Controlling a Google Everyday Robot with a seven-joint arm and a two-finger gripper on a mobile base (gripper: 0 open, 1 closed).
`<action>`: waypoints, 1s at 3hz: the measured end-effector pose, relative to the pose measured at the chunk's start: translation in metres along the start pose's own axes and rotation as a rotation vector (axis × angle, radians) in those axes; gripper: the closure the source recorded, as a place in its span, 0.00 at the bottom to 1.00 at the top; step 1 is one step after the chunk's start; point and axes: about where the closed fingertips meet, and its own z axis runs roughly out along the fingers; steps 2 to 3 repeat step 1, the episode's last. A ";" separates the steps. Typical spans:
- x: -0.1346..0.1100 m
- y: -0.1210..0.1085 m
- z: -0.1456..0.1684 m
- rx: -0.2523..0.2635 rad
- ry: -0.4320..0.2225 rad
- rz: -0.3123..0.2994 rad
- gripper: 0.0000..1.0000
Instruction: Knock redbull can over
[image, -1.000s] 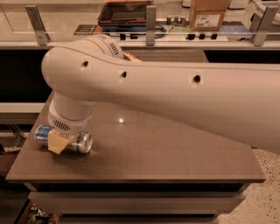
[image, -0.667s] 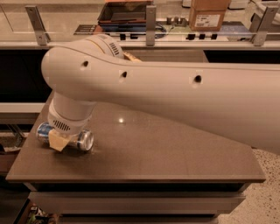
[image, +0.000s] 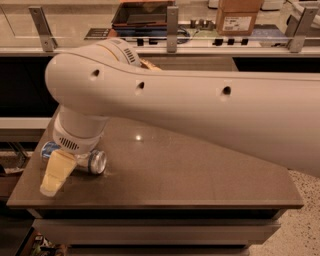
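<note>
Gripper (image: 56, 174) hangs low over the left front corner of the table (image: 200, 175), in front of the redbull can (image: 95, 161), which lies on its side there. We judge the knock done. Risk: a further nudge could roll the can off the near edge. The gripper is open; we cannot tell whether it is touching the can.

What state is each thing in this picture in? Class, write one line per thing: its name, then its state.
redbull can: lying on its side on the table's left part, already knocked over.
hand: low over the table's left edge, overlapping the can's middle in this view; contact unclear.
table: bears the can.
cardboard box: upright on the counter behind.
</note>
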 end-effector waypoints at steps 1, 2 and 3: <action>0.000 0.000 0.000 0.000 0.000 0.000 0.00; 0.000 0.000 0.000 0.000 0.000 0.000 0.00; 0.000 0.000 0.000 0.000 0.000 0.000 0.00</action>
